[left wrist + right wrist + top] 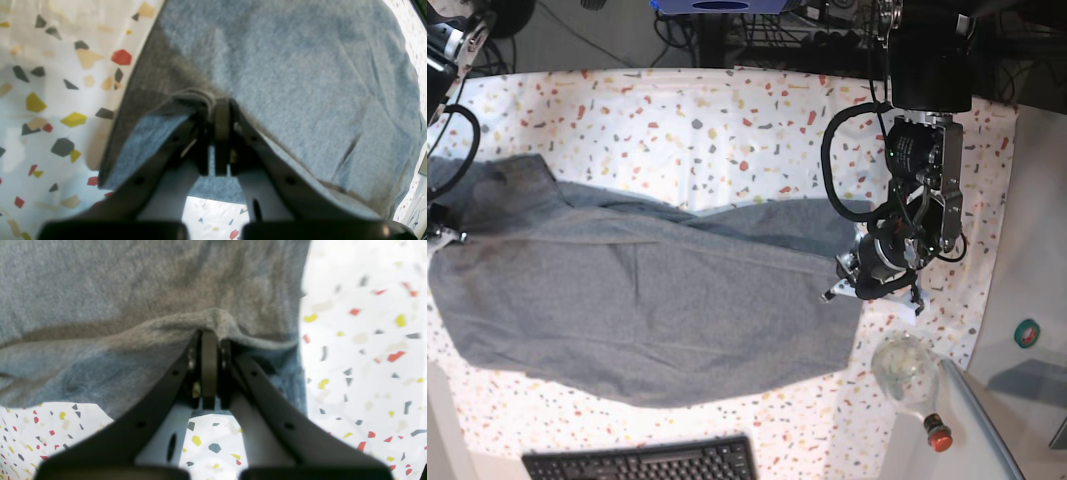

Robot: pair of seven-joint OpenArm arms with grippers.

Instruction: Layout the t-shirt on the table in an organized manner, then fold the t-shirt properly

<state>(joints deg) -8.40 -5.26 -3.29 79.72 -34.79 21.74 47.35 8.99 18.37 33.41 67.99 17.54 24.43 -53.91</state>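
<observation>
1. Mostly still the layout stage: the t-shirt (637, 300) is spread over the counter (727, 120) but not squared up, and no fold shows yet.
2. Left end effector (217, 103) is closed, pinching a bunched bit of the t-shirt's edge; in the base view it sits at the shirt's right end, near the middle of that end.
3. Right end effector (209, 335) is also closed, clamped on a raised ridge of the t-shirt's edge. In the base view that arm is mostly cut off at the shirt's left end, so exactly where it grips can't be told there.
4. The t-shirt lies mostly flat on the counter, its long axis running left-right in the base view, between the two grips. Its near edge curves toward the keyboard.
5. A rumpled diagonal ridge crosses the shirt's far half, and one part sticks out at its far left corner. Collar and hem ends can't be told apart.
6. Left to do, as a judgement: pull it taut, flatten the ridge, straighten the sleeves, then all the folding.
</observation>
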